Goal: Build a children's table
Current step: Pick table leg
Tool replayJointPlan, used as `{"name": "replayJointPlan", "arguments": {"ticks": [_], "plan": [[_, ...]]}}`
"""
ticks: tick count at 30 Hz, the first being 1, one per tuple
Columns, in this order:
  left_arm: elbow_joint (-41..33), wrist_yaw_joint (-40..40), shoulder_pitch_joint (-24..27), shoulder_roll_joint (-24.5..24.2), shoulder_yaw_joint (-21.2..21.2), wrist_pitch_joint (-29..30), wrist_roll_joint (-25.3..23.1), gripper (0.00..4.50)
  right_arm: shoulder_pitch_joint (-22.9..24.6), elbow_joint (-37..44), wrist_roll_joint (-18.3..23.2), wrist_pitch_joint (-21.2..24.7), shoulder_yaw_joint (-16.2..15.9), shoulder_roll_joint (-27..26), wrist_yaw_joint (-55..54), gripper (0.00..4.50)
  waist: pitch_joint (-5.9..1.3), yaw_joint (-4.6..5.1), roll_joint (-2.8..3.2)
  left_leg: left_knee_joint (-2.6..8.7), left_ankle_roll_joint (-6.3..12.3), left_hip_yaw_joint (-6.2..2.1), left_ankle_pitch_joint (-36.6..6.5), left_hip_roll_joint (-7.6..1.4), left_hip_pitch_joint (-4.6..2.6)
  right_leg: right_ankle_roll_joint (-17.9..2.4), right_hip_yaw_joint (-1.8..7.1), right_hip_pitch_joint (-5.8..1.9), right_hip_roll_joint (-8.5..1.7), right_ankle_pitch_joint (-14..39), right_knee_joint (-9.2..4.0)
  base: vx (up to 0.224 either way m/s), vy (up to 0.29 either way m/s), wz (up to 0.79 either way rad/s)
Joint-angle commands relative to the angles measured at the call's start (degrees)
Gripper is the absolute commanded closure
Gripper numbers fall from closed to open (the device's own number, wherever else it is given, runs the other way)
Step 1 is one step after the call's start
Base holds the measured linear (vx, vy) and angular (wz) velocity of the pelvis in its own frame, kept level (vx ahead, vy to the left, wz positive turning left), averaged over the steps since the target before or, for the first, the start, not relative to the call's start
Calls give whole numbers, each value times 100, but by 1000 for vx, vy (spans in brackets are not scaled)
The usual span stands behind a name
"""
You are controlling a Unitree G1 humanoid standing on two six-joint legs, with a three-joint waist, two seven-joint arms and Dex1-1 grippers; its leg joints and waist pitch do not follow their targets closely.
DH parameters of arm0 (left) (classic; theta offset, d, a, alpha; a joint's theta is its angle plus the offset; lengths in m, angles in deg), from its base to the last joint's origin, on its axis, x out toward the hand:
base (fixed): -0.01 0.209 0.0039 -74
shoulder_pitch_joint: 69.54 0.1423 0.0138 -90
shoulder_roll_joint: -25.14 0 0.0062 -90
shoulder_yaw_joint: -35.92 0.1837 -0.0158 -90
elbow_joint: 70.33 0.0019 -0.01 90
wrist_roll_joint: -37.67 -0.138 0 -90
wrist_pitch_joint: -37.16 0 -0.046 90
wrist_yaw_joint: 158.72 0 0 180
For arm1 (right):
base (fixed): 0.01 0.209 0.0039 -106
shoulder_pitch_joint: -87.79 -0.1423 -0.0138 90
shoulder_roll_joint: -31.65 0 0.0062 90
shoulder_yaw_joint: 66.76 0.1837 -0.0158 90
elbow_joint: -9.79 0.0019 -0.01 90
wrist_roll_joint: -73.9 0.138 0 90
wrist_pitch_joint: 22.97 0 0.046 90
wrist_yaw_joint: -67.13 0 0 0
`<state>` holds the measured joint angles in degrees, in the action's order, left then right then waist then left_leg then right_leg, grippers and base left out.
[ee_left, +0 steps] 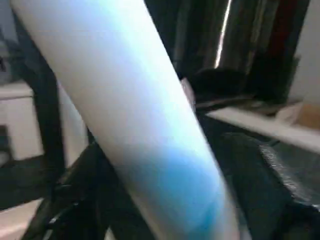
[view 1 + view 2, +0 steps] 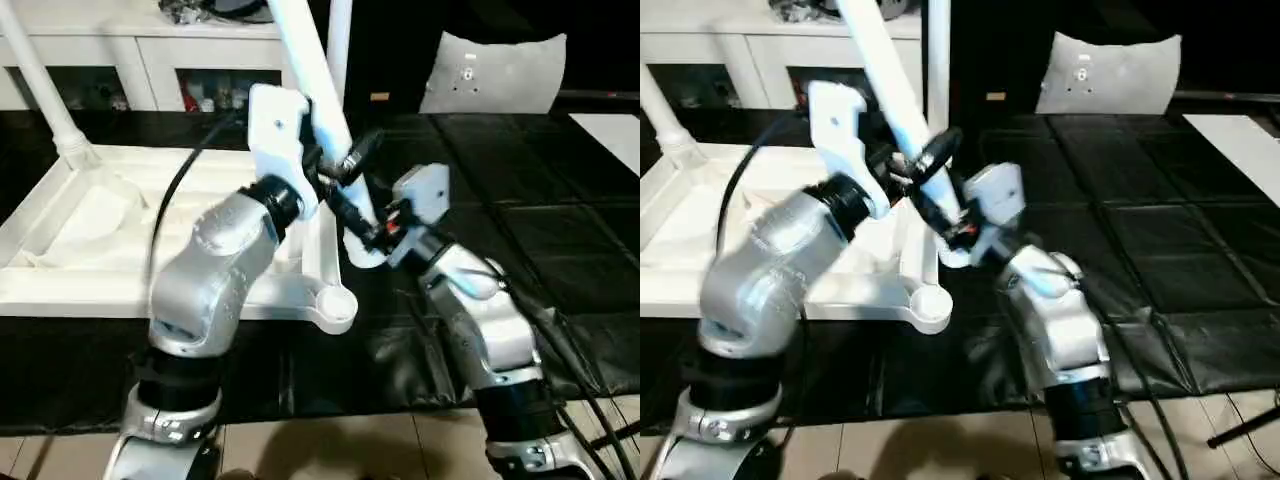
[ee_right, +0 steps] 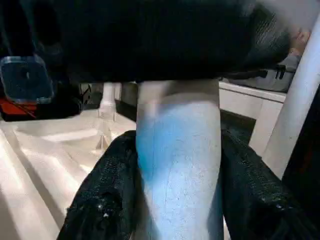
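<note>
- The work surface is a black mat creased into squares, and it lies on a raised table; a light tiled floor shows below the near edge.
- At the far side stand white cabinets with glass doors; small coloured things are behind the glass, but they are too small to name.
- No brand, label or writing can be read anywhere.
- A flat grey-white panel with small holes leans at the far right, and a white sheet lies on the mat at the right edge.
- The table top lies upside down on the mat at the left, ribbed side up; its near round corner socket is empty.
- One leg already stands in the far left corner socket, and another white leg rises behind near the middle.
- The held leg is tilted, its lower end well above the mat beside the right rim of the top.
- The right gripper is clenched around this leg; its black fingers press it from both sides.
- The left gripper is at the same leg higher up, but I cannot tell if its fingers grasp it or stand free.
- The silver left forearm and a black cable cover part of the table top.
</note>
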<state>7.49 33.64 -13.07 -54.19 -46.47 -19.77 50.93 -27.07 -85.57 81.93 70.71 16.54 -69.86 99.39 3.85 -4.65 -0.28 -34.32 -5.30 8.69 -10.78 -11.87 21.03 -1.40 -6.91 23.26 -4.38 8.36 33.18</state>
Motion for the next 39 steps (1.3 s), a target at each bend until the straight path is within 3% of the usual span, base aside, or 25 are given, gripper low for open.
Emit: {"name": "replayJointPlan", "arguments": {"ticks": [1, 16, 22, 25, 26, 27, 32, 39], "plan": [[-17, 107, 2, 12, 307, -144, -153, 122, -54, -93, -137, -102, -150, -49, -1, 264, -453, 34, -28, 380, 194, 35, -879, -104, -17, -391, 303, -351, -356, 2017, -391, 0, 0, 0], [177, 51, 90, -204, 612, -652, -842, 216, -226, -544, -206, -521, -120, -109, -141, 264, -463, 50, -22, 372, 205, 42, -823, -113, -12, -660, 329, -357, -355, 1610, -325, 0, 0, 0], [67, -103, 126, 533, -109, -183, 183, 238, -245, -586, -188, -564, -131, -101, -145, 265, -463, 67, -42, 354, 209, 51, -872, -105, 1, -686, 319, -366, -360, 1747, -348, 0, 0, 0], [-28, -123, 143, 1003, -503, 401, 1064, 250, -252, -577, -136, -511, -105, -126, -154, 265, -458, 98, -58, 343, 259, 62, -903, -87, 11, -666, 308, -368, -348, 1824, -361, 0, 0, 0], [-31, -142, 145, 1057, -548, 429, 1142, 259, -254, -581, -134, -511, -106, -128, -155, 266, -453, 109, -62, 342, 289, 61, -900, -83, 20, -659, 301, -365, -343, 1873, -376, 0, 0, 0], [-39, -346, 157, 1371, -789, 546, 1475, 262, -268, -606, -145, -525, -122, -136, -159, 266, -455, 123, -60, 334, 307, 63, -897, -84, 22, -658, 298, -364, -336, 1876, -374, 0, 0, 0], [-37, -444, 189, 1463, -819, 624, 1356, 266, -308, -651, -185, -530, -140, -157, -198, 266, -453, 129, -64, 339, 378, 48, -918, -86, 14, -497, 282, -351, -325, 2032, -402, 0, 0, 0], [-12, -680, 121, 1488, -1002, 730, 1283, 266, -337, -678, -210, -476, -168, -143, -171, 266, -454, 130, -83, 336, 376, 49, -908, -86, 14, -428, 280, -347, -326, 2084, -409, 0, 0, 0]]}}
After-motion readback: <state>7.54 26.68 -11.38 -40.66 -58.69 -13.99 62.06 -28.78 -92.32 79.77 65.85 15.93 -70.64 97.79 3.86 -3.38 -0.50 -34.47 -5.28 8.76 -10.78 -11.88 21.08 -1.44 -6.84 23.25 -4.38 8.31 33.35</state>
